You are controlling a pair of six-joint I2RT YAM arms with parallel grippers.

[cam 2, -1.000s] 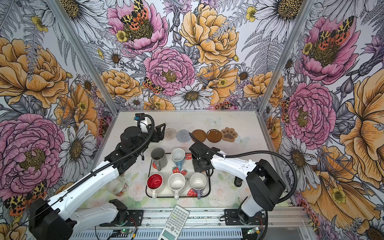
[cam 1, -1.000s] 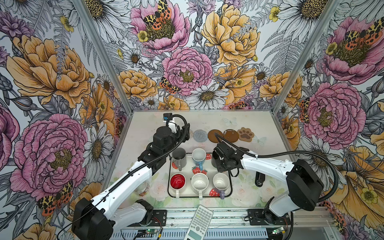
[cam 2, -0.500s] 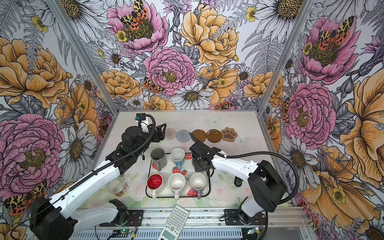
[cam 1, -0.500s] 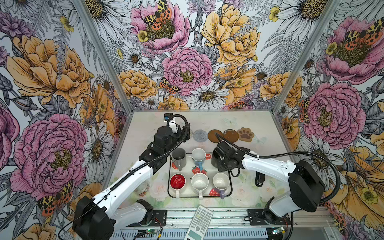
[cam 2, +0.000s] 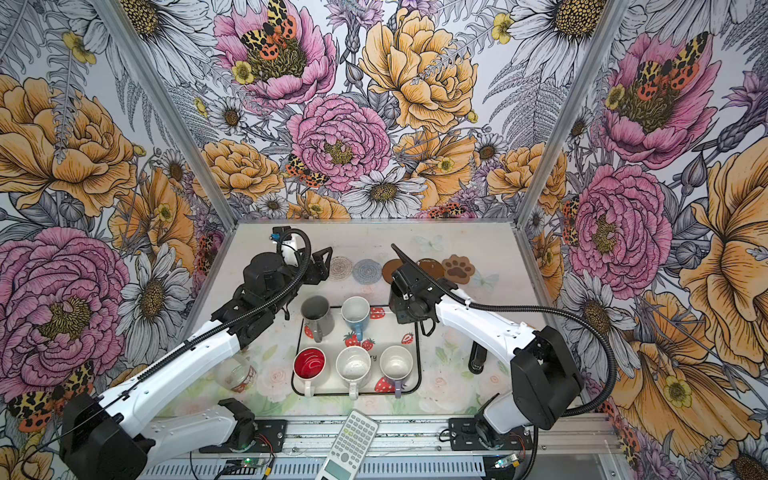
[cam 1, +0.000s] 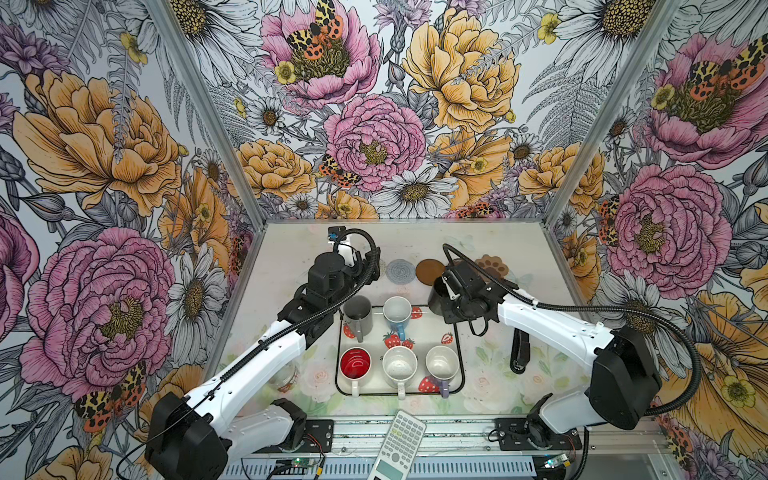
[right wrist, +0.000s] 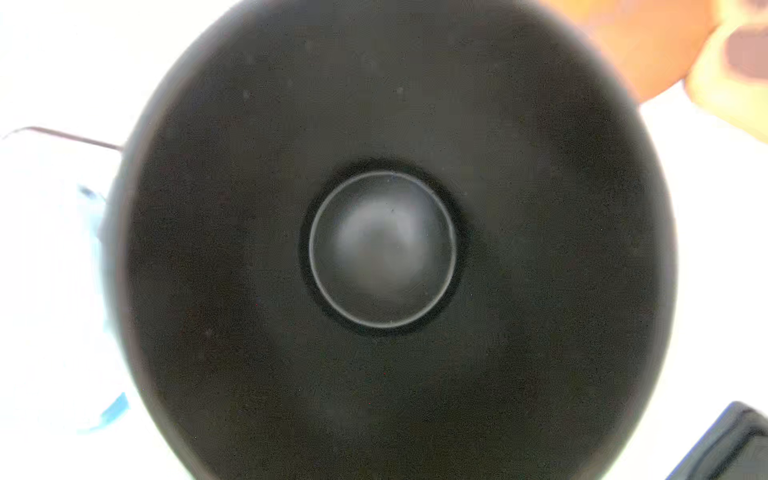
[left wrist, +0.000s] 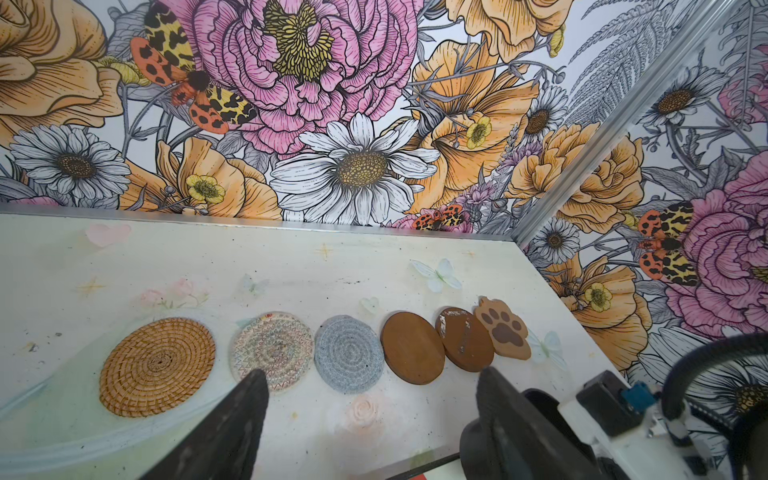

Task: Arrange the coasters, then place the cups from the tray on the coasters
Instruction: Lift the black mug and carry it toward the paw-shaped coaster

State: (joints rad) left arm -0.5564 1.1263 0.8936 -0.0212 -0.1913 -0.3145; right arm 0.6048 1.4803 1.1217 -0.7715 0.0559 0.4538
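Note:
Six coasters lie in a row at the back: rattan (left wrist: 157,365), whitish crochet (left wrist: 272,351), blue-grey (left wrist: 349,353), two brown discs (left wrist: 412,347) (left wrist: 465,338) and a paw (left wrist: 503,328). My left gripper (left wrist: 372,376) hovers open and empty just in front of them. My right gripper (cam 1: 449,289) is shut on the rim of the black cup (cam 1: 438,297), held above the table between the tray (cam 1: 432,332) and the brown discs; the cup's inside (right wrist: 382,249) fills the right wrist view. On the tray stand the grey (cam 1: 357,311), light blue (cam 1: 397,309), red-inside (cam 1: 355,362), speckled (cam 1: 400,365) and lavender (cam 1: 441,361) cups.
A clear glass jar (cam 2: 237,374) stands under the left arm, left of the tray. A black stapler-like object (cam 1: 519,349) lies to the right of the tray. A calculator (cam 1: 401,444) rests on the front rail. The floral walls close in the back and sides.
My right gripper has carried the black cup off the tray's back right corner and toward the brown discs. The left arm has barely moved.

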